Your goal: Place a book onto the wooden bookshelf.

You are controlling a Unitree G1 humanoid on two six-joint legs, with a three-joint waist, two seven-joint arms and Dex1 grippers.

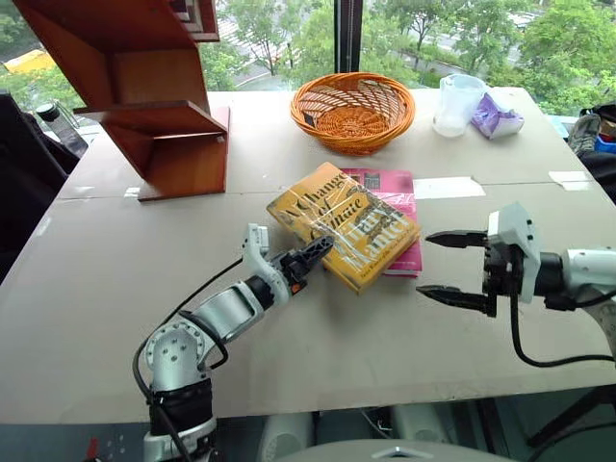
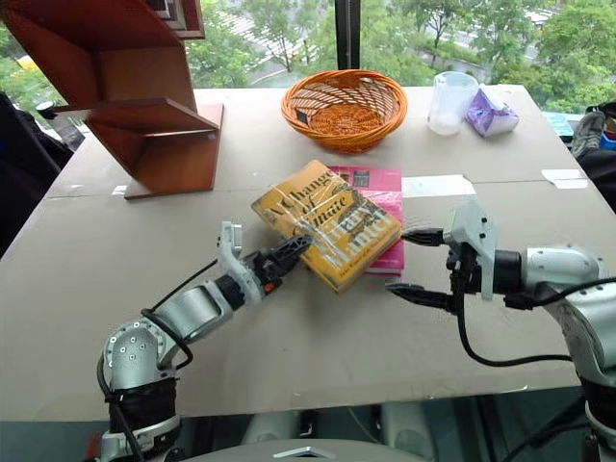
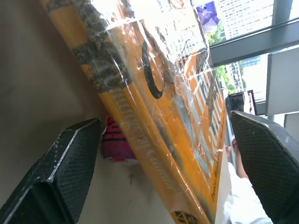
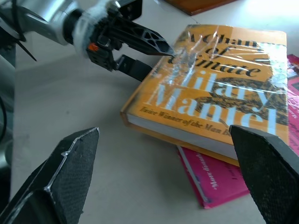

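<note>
- The left gripper reaches forward over the surface, its two black fingers spread wide with one above and one below the near-left edge of the book. In the left wrist view the book's edge sits between the fingers without either one clearly pressing on it.
- The right gripper hangs just right of the book and apart from it, its fingers wide open and holding nothing.
- The book lies mid-surface, turned at an angle, its glossy yellow cover up. Its far-right part rests on the pink book, so it tilts a little and its near corner overhangs the surface.
- A strip of white tape lies flat on the surface just right of the pink book.
- Farther back, the orange wicker basket stands behind the books.
- To its right stand a clear plastic cup and, beside that, a crumpled purple wrapper.
- The wooden bookshelf stands at the far left of the surface, well apart from the book.
</note>
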